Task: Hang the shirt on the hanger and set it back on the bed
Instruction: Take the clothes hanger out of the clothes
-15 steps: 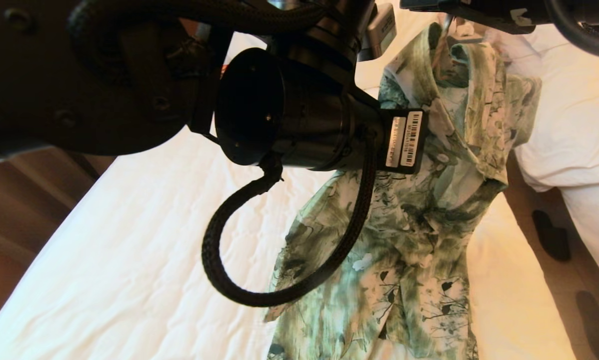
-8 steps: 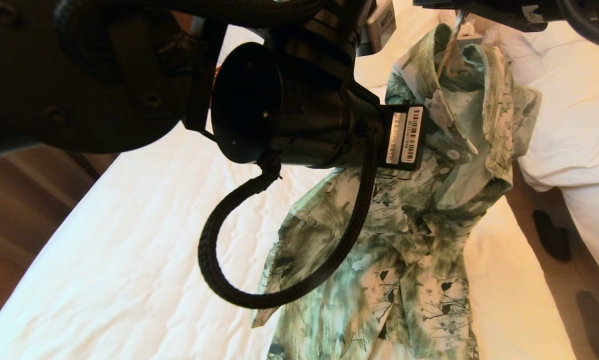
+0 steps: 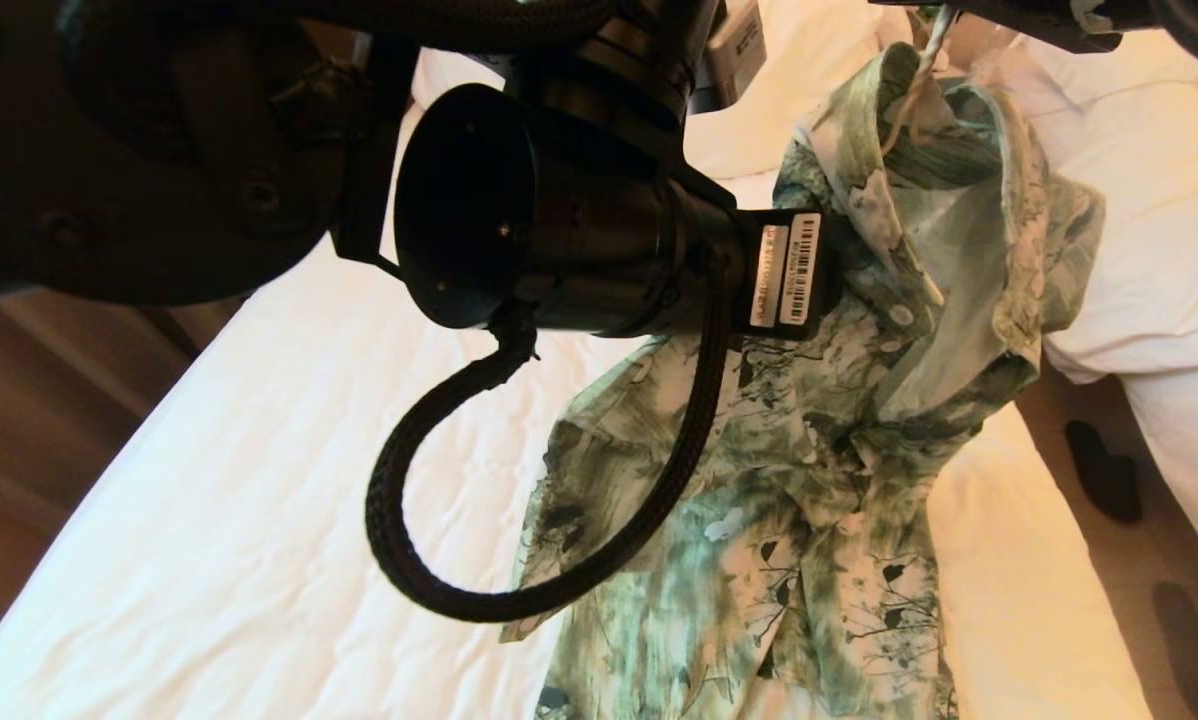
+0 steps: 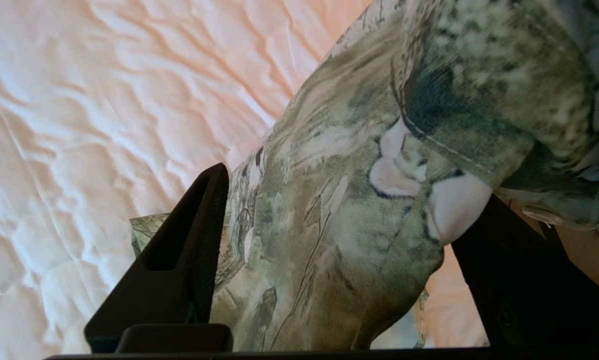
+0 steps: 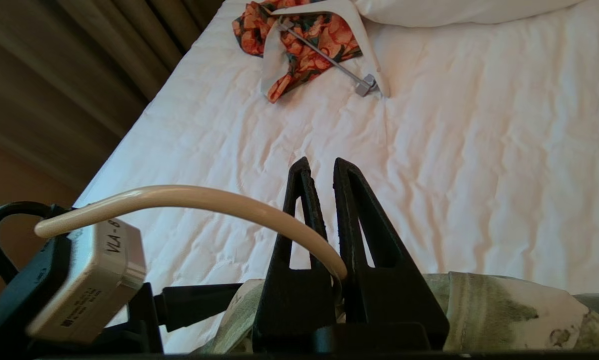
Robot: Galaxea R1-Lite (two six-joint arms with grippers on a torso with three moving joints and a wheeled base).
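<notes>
White sheet of the bed (image 3: 239, 520) lies below, wide and bare leftward. The shirt (image 3: 819, 480) is held at about the same height, collar raised. The hanger (image 5: 189, 200) hook is pinched by the right gripper (image 5: 324, 220); the left gripper (image 4: 339, 240), fingers spread, straddles the sleeve. Hanging looks nearly done.

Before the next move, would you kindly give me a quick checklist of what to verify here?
1. Right claw shut on the hanger hook: ok.
2. Shirt hanging by its collar from the hanger: ok.
3. Both shoulders seated on the hanger: cannot tell.
4. Left claw free of the shirt: not ok, open with cloth between its fingers.
5. Shirt's lower part lifted off the bed: not ok, it lies there.
</notes>
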